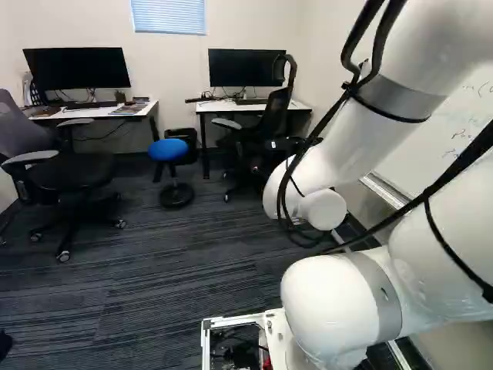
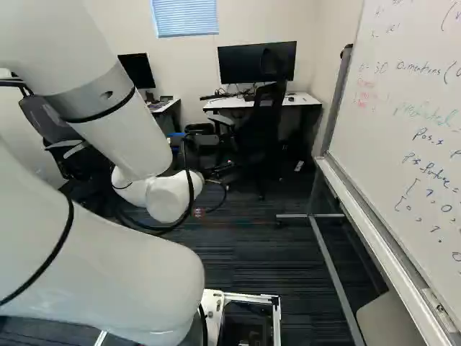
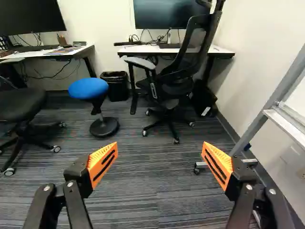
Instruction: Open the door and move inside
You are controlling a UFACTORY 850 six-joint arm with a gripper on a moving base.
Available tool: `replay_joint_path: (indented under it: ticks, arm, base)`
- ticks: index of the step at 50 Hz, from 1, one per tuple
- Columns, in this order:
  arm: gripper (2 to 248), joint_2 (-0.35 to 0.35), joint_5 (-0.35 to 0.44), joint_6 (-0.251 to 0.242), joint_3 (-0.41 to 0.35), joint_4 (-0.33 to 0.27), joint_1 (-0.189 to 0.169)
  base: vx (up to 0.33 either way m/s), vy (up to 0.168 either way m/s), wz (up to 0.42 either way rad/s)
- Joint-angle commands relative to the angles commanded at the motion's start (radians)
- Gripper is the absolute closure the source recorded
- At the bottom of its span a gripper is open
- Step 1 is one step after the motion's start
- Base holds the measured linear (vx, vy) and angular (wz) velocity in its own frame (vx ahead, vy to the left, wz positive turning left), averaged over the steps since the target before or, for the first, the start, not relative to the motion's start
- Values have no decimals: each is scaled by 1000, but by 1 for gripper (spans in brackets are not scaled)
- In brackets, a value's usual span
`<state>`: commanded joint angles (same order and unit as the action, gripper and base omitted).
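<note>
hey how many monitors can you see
2: one monitor above the desk at the left of the left base view, the other monitor above the desk nearer the whiteboard.

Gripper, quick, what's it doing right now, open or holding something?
Gripper: open, its fingers wide apart, holding nothing.

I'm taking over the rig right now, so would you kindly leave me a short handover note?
Gripper: open, nothing between its fingers.
Door: neither door nor handle shows in any view.
Surroundings: blue stool and black office chair ahead by the desks; whiteboard at the right of the right base view.
Done: the base looks to be inside an office, so the door is probably behind it; the views cannot confirm that.
Left: perhaps nothing but confirming the base is fully through; mind the whiteboard if you drive on.
</note>
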<state>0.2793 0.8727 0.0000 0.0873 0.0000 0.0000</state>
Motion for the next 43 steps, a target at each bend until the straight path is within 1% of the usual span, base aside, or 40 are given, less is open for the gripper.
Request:
replay_joint_path:
  ticks: [13, 43]
  arm:
    - [3, -5, 0, 0, 4, 0, 0]
    - [3, -7, 0, 0, 6, 0, 0]
  base:
    - [185, 2, -19]
    - [-2, 0, 0]
